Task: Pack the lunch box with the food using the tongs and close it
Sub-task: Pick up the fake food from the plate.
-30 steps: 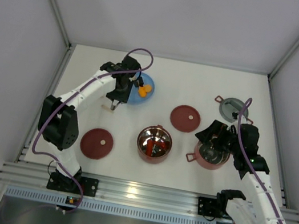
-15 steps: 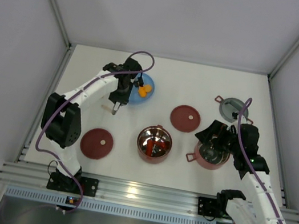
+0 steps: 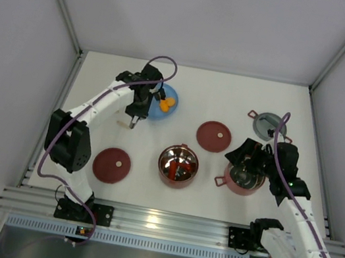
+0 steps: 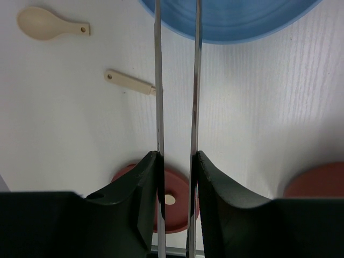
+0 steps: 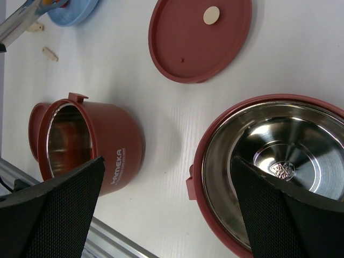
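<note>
Long thin silver metal tongs (image 4: 195,80): clenched in left gripper (image 4: 176,157), tips over flat light-blue plate (image 4: 231,21). Orange food pieces (image 3: 167,103) lay on plate; contact probably not yet made. Step wanted gentle squeeze, level lift. Right gripper (image 5: 166,161) stood spread, well right of plate

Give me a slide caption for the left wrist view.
Left gripper clamps the silver tongs, which extend over the blue plate; a beige spoon lies alongside.

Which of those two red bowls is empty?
The right bowl, under the right gripper: bare steel inside. The centre bowl shows red pieces.
</note>
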Tool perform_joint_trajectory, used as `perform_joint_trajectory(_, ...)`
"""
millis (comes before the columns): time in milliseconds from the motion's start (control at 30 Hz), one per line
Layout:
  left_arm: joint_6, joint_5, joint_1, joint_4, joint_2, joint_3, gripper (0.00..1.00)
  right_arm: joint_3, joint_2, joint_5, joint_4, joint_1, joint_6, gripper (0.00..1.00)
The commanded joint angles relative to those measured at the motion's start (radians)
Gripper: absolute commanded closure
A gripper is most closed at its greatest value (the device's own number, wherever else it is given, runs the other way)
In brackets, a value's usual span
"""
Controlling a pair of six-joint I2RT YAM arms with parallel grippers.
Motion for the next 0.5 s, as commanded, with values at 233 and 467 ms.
perform_joint_trajectory(233,-0.003,0.001,-0.001,0.01,-0.106,0.073,0.76,0.006,0.004,-0.015,0.025,-0.012,-0.004,0.01)
perform_joint_trajectory(467,0.001,0.001,0.001,0.002,-0.104,0.07,0.77,0.006,0.004,-0.015,0.025,-0.012,-0.004,0.01)
